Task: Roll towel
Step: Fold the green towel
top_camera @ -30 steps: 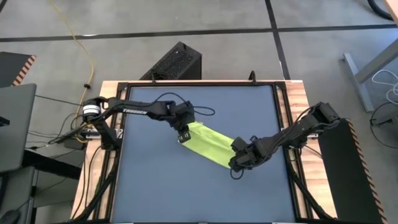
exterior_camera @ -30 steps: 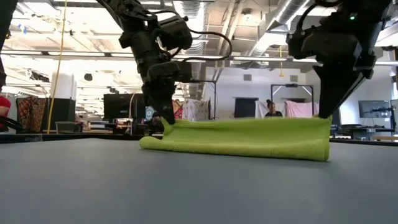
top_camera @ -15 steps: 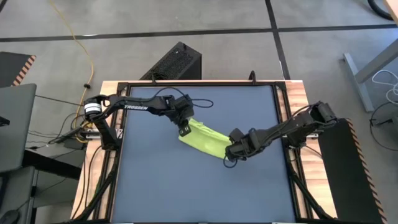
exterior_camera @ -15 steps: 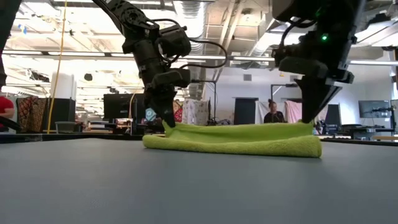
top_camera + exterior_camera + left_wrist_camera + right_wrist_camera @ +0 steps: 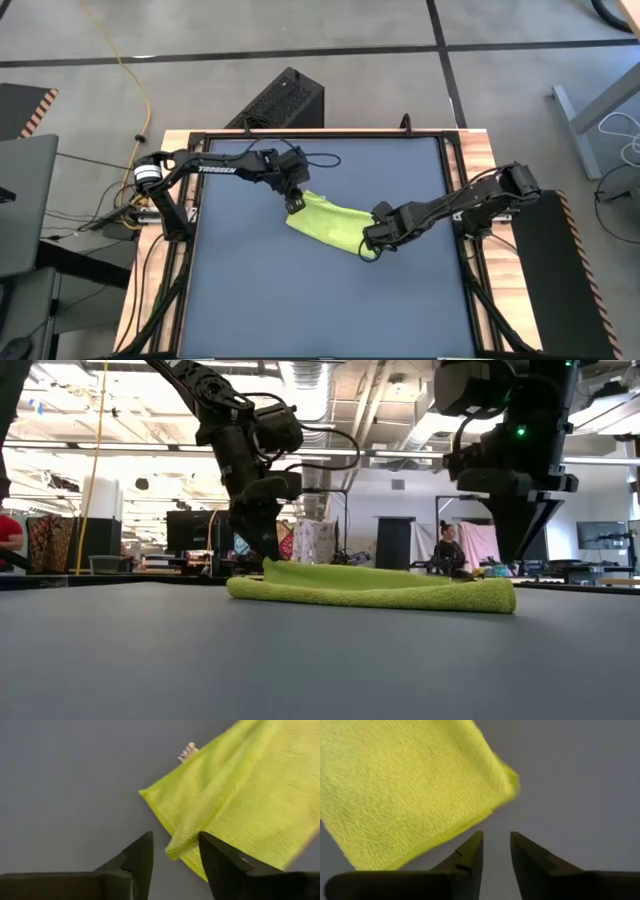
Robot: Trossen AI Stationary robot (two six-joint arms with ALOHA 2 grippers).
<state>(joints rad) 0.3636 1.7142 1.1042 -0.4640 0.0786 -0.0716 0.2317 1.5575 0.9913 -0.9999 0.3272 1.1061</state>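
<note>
The left gripper [image 5: 294,203] hung just above the left end of the towel [image 5: 326,223], its two dark fingers [image 5: 139,859] parted with a gap between them and a folded corner of the cloth reaching into it by the right-hand finger; another corner of the cloth lay directly beyond the fingertips. In the low view that gripper [image 5: 262,556] stood just over the cloth's raised end, whether touching it I could not tell. The right gripper [image 5: 367,245] was at the towel's opposite end, also released: its fingers [image 5: 471,854] stood apart over bare mat, the cloth's corner just beyond them. From table height it [image 5: 519,560] hung a little above the towel [image 5: 372,591].

The towel lay as a folded narrow strip, slanting across the middle of the table [image 5: 250,300], flat with a slightly rumpled upper layer. A small pale tag [image 5: 187,752] stuck out from one edge; no print on it was readable.

White lettering reading TROSSEN ran along the left arm [image 5: 215,170].

The dark mat had wide open room on the near side of the towel and toward both side rails. Beyond the table's far edge sat a black box [image 5: 278,100] on the floor, and a person [image 5: 447,546] showed in the room behind.
</note>
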